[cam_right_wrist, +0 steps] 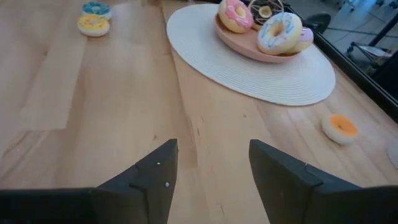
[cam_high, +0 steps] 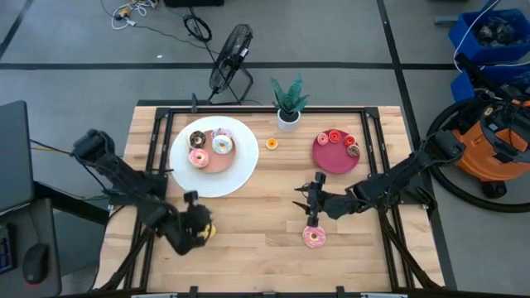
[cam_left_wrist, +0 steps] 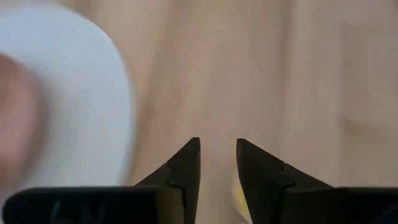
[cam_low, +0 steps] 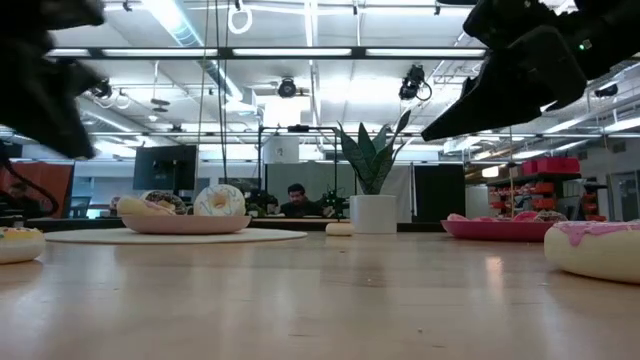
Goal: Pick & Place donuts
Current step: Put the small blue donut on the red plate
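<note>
Several frosted donuts (cam_high: 222, 145) lie in a pale pink dish (cam_right_wrist: 249, 46) on the big white plate (cam_high: 240, 178). Small donuts (cam_high: 334, 137) sit in the magenta dish (cam_high: 325, 161). A pink donut (cam_high: 314, 237) lies on the table just near of my right gripper (cam_high: 313, 212), which hangs open above the wood. My left gripper (cam_high: 199, 230) is open above a small yellow donut (cam_right_wrist: 93, 25), with a blue one (cam_right_wrist: 96, 8) beside it. A yellow sliver (cam_left_wrist: 239, 196) shows by one left finger. An orange donut (cam_high: 272, 143) lies between the two dishes.
A potted plant (cam_high: 288, 103) stands at the table's far edge, with a fan (cam_high: 230, 58) on the floor beyond it. A black frame (cam_high: 157, 141) runs along the table's sides. Bare wood lies between the white plate and the pink donut.
</note>
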